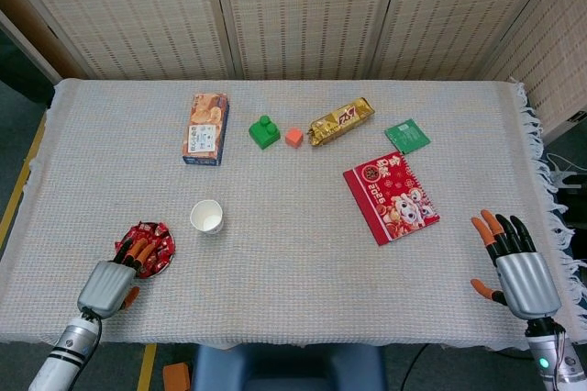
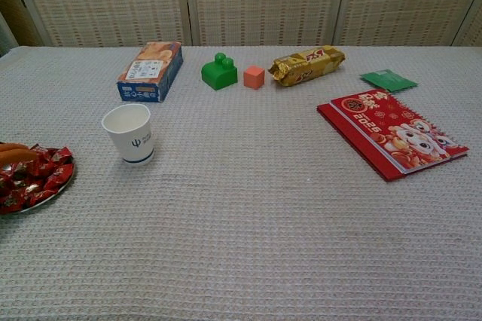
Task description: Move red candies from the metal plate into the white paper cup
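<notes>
Red candies: a heap of shiny red wrappers on the metal plate, near the table's front left edge; my own fingers cover part of the heap.
Metal plate: almost buried under the candies, only a thin silver rim shows; the chest view cuts off its left part.
White paper cup: upright and open, just to the right of the plate and slightly farther back, not touching it; I can see its bottom.
My left hand: reaching over the plate from the near side, orange fingertips spread across the candies; I cannot tell whether they grip one.
My right hand: far across the table near the front right edge, fingers spread apart, holding nothing; only the head view shows it.
Farther back: a snack box, a green block, a small orange cube, a gold packet, a green sachet.
Right of centre: a red booklet, its largest print big enough to read.
</notes>
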You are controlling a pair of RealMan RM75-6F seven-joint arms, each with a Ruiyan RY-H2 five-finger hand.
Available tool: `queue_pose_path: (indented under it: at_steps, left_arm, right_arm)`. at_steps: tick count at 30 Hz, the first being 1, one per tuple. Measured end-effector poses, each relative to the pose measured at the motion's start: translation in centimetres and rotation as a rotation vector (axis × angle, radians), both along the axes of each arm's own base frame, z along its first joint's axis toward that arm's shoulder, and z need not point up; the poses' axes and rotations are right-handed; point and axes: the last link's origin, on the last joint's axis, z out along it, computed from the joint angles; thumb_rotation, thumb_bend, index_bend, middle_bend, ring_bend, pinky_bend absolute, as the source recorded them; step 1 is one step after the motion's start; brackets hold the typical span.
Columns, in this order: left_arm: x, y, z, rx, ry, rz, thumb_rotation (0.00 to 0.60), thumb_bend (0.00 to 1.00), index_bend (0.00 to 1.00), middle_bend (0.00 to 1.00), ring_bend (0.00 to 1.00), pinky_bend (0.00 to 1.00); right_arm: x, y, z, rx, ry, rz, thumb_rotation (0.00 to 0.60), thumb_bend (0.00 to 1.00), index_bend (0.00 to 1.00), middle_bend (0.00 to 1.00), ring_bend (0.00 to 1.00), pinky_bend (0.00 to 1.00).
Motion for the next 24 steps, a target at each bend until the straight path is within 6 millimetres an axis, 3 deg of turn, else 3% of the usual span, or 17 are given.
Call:
queue_pose_path:
  at_steps: [5,15,24]
  left_arm:
    - [0.4,2.2,-1.0,0.018,0.017,0.006,0.6,0.38,0.0,0.0,0.07,0.74]
    - [0.1,3.8,-1.8,0.002,0.027,0.03,0.6,0.38,0.01,0.06,0.16,0.81]
    - [-0.2,3.9,-2.3,-0.009,0.048,0.038,0.6,0.38,0.15,0.16,0.27,0.87]
  right_arm:
    - [0.0,0.1,0.1,0.0,0.002,-0.008,0.6,0.03,0.0,0.0,0.0,0.0]
    - [-0.2,-0.2,-0.1,0.004,0.006,-0.022,0.6,0.03,0.0,0.0,0.0,0.0]
    - [-0.2,-0.1,0.0,0.005,0.003,-0.025,0.6,0.03,0.0,0.0,0.0,0.0]
